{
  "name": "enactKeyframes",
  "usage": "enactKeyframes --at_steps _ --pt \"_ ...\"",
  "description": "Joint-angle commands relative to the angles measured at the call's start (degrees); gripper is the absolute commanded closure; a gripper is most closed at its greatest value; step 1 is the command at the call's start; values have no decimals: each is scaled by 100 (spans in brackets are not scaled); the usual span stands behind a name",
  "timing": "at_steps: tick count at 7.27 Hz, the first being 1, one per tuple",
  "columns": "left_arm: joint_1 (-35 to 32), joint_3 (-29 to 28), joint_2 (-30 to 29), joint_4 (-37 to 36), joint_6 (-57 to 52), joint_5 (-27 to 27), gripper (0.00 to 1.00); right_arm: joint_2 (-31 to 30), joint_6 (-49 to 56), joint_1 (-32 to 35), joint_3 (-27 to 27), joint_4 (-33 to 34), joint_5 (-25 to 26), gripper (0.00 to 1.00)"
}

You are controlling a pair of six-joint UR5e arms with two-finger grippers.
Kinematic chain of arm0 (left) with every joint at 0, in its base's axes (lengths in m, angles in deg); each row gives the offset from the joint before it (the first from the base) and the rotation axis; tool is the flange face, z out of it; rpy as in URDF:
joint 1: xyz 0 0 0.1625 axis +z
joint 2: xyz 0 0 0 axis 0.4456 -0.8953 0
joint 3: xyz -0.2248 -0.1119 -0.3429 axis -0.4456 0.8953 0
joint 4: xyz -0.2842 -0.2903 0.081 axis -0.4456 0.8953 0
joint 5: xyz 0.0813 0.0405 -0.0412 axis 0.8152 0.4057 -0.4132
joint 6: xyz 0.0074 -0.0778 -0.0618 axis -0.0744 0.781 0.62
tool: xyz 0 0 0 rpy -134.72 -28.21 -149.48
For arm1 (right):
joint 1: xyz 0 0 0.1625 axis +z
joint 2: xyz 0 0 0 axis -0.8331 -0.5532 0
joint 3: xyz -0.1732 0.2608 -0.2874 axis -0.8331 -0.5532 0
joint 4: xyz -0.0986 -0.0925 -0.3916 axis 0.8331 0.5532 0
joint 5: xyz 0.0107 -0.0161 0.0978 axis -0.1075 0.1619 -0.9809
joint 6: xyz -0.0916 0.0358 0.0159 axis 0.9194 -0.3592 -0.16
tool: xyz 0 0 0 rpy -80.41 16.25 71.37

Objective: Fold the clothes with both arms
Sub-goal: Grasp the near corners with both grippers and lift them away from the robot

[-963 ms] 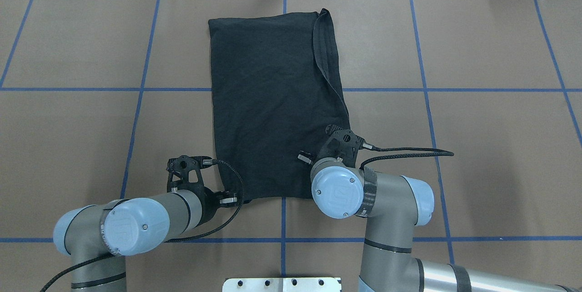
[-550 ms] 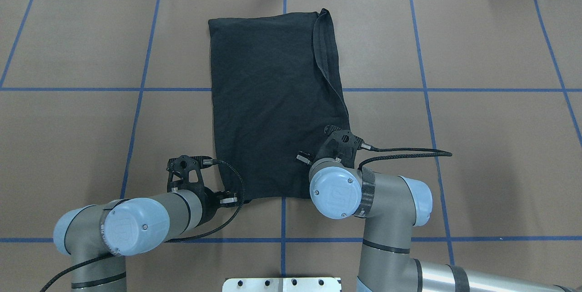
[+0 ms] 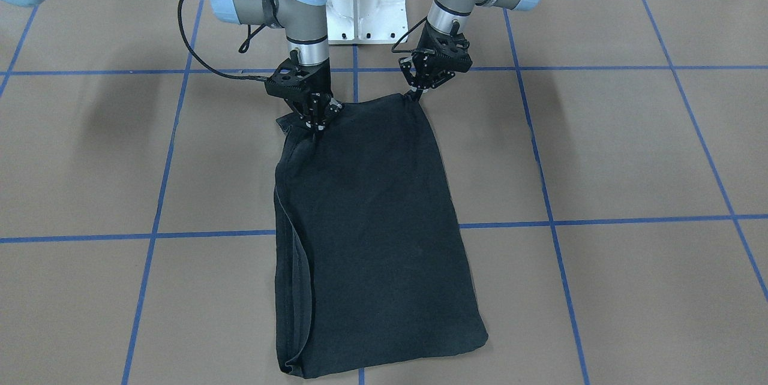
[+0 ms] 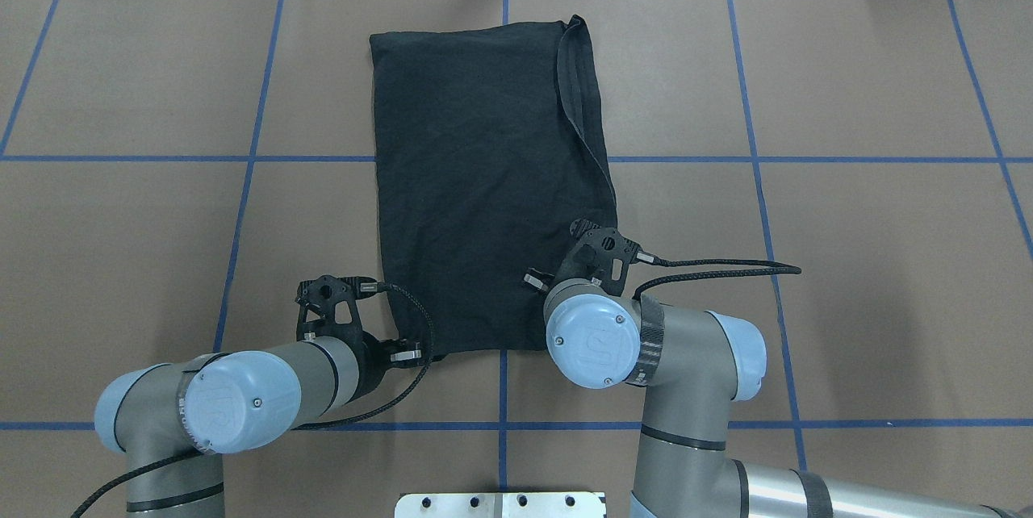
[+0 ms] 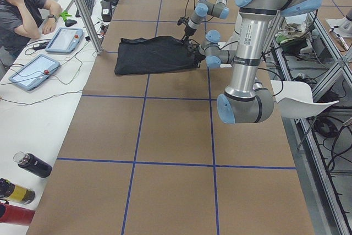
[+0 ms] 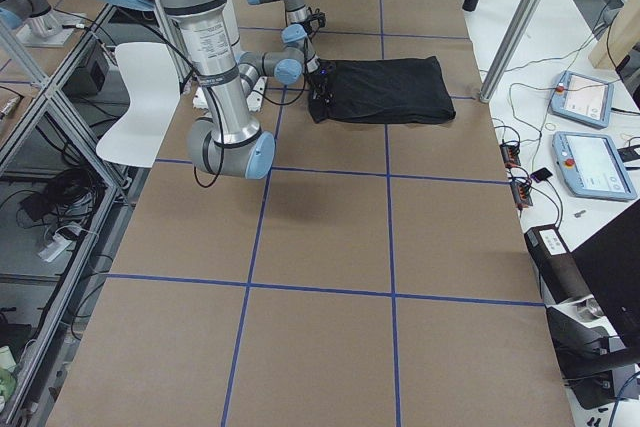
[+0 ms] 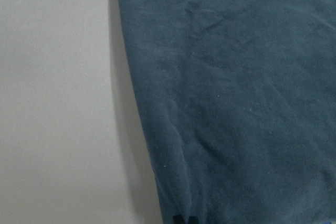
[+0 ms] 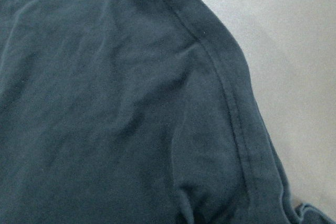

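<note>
The black T-shirt [image 3: 372,223] lies plain side up, folded into a long rectangle on the brown table; it also shows in the overhead view [image 4: 476,179]. A doubled hem runs down its right-hand edge [image 4: 577,82]. My left gripper [image 3: 414,95] is pinched on the shirt's near left corner; the left wrist view shows only the cloth edge [image 7: 236,103]. My right gripper [image 3: 314,125] is shut on the near right corner, where the cloth puckers. From overhead it is hidden under my right wrist [image 4: 597,340]. The chest graphic is hidden.
The white pedestal [image 3: 360,1] stands at the table's near edge between my arms. Blue tape lines [image 4: 500,389] grid the table. An operator [image 5: 19,4], tablets [image 5: 30,71], bottles [image 5: 30,164] and a metal pole [image 5: 91,15] are along the far side.
My right wrist has shifted slightly left and away from the base, drawing the shirt's near right corner inward. My left arm has not moved.
</note>
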Motion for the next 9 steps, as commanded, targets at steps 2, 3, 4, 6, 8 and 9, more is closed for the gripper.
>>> enactKeyframes --at_steps 2,3,4,6,8,9 --pt "-35 244 14 -8 -17 -43 100 6 4 96 182 1 6 100" --pt "-79 629 40 -164 -70 -87 100 -21 4 140 436 28 -21 100" --pt "-201 1129 14 -705 -88 -488 100 -47 12 141 778 298 -47 100" --pt "-299 1966 22 -1316 -88 -852 100 -230 -31 -112 1847 1044 -39 100" --pt "-299 2232 -3 -1361 -88 -948 100 -241 -84 -509 2730 1800 -21 100" --pt "-482 2215 -39 -1561 -97 -1071 100 -171 -76 -527 2706 1803 -21 100"
